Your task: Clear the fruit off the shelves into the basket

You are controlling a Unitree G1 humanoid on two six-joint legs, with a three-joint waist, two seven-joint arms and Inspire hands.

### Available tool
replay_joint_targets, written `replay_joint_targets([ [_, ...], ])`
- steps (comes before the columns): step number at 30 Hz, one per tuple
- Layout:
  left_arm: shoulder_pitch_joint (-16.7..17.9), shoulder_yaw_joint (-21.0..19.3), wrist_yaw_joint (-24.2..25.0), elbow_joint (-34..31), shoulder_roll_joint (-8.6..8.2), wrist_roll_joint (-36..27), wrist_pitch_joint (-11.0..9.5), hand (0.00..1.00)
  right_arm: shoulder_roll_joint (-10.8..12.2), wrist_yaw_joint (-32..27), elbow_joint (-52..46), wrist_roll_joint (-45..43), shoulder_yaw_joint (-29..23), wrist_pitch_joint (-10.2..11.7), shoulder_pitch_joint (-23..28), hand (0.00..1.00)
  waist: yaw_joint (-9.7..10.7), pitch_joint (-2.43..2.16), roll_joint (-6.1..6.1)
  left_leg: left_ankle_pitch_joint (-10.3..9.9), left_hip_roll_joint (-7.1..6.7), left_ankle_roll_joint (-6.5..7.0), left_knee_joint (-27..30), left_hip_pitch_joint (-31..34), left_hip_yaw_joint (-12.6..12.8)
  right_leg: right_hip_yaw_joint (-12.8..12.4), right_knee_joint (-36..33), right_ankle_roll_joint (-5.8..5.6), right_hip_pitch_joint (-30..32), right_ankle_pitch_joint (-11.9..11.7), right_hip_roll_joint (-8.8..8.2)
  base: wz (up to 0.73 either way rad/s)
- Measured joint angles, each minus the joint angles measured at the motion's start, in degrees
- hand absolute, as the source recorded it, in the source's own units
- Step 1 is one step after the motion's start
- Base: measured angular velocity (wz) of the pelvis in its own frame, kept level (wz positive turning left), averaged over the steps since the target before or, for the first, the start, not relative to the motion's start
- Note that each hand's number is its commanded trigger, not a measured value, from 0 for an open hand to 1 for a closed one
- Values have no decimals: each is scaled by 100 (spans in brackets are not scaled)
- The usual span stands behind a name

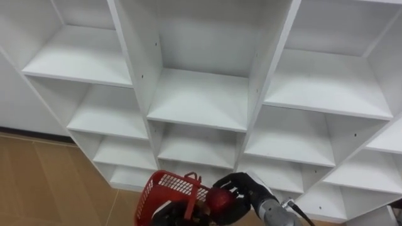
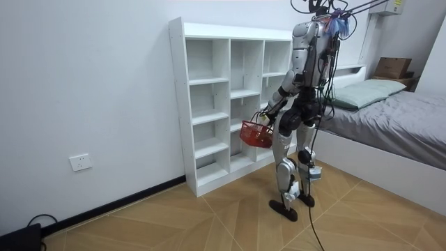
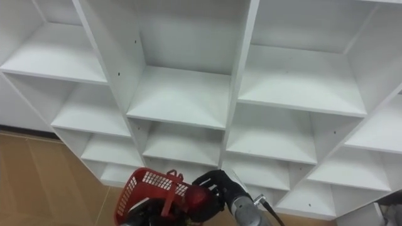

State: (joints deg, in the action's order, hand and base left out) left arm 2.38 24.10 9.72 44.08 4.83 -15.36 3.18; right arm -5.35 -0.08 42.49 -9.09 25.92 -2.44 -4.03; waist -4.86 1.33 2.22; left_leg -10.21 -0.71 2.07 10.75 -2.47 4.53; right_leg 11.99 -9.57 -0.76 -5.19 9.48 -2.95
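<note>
I stand close in front of the white closet, whose compartments are bare. A red wire basket hangs in the air low before me. My left hand shows as a dark shape at its near side, holding it up. The basket's handle stands upright. My right hand comes in from the lower right, its fingers curled round a red round fruit just over the basket's right rim. In the room view the basket hangs at hip height between me and the shelves.
The closet's vertical boards and shelf edges lie close ahead. Wooden floor shows at the lower left. A bed stands behind me at the room view's right, and a wall socket sits low at its left.
</note>
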Motion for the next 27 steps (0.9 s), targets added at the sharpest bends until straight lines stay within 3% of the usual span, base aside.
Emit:
replay_joint_targets([
  [5,2,107,5,-4,37,-2,0,100,6,30,42,30,47,-7,-31,100,-5,-2,18,-4,-1,6,12,15,-10,14,0,-1,2,1,-3,0],
  [7,3,142,4,-5,38,-1,1,100,28,27,42,84,63,-10,-49,85,-8,-10,30,-4,-1,6,13,16,-12,14,0,0,2,1,-2,0],
  [8,3,164,4,-5,37,-1,2,100,38,29,39,93,97,-11,-65,56,-11,-16,40,-3,-2,5,13,16,-13,14,0,0,2,1,-2,0],
  [9,3,175,4,-5,36,2,2,100,49,28,36,96,105,-13,-71,56,-14,-19,44,-3,-2,5,13,16,-13,16,0,0,2,1,-2,0],
  [10,3,198,4,-5,37,12,3,100,57,25,31,117,146,-13,-93,13,-12,-26,52,-3,-2,5,14,16,-15,18,0,0,1,1,-2,0],
  [11,3,204,4,-5,37,14,4,100,56,27,31,128,169,-16,-108,0,-12,-28,56,-3,-1,6,14,16,-16,18,-1,0,1,1,-2,0],
  [27,8,315,-23,0,80,154,73,100,102,25,1,156,215,-19,-178,0,-12,-43,67,-3,0,5,18,17,-115,82,-3,0,-31,1,-3,2],
])
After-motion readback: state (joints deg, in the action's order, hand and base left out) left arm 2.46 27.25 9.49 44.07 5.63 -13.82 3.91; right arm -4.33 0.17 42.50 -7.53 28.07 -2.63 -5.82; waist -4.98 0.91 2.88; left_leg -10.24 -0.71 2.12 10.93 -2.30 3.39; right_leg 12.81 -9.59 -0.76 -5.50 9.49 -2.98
